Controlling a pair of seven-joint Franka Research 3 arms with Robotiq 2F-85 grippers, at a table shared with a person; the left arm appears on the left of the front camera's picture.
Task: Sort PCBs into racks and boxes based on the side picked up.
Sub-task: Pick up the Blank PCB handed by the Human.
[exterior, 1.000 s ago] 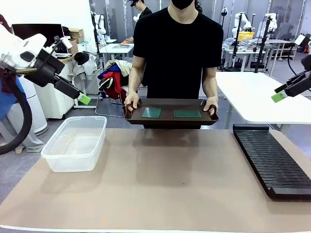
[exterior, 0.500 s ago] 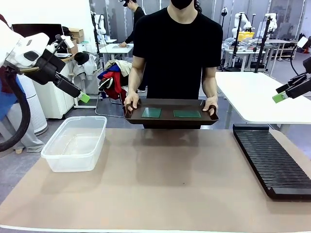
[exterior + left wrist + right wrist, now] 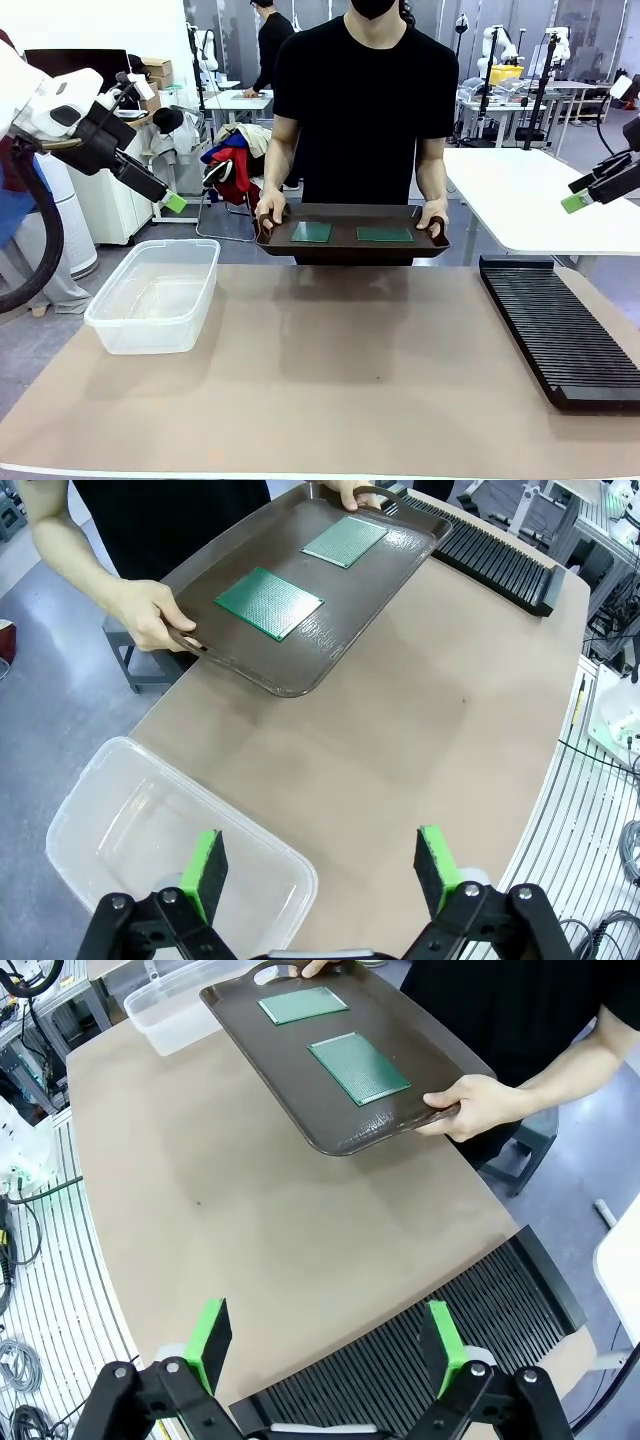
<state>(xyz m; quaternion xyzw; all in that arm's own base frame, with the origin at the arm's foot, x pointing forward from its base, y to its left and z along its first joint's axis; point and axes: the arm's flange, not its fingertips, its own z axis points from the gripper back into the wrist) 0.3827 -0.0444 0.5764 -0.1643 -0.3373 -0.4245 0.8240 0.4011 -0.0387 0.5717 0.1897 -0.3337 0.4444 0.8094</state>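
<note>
Front view: person (image 3: 365, 100) holds a brown tray (image 3: 345, 236) carrying two PCBs (image 3: 311, 232).

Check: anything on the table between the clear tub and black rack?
Nothing: in the front view the tabletop between the tub and the rack is bare. The person's tray hangs at the far edge.

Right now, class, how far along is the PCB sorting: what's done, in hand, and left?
Done: nothing; the tub and the rack hold no boards. In hand: a person holds the brown tray carrying the left PCB and right PCB; the left gripper and right gripper are open and empty. Left: sorting both boards.
</note>
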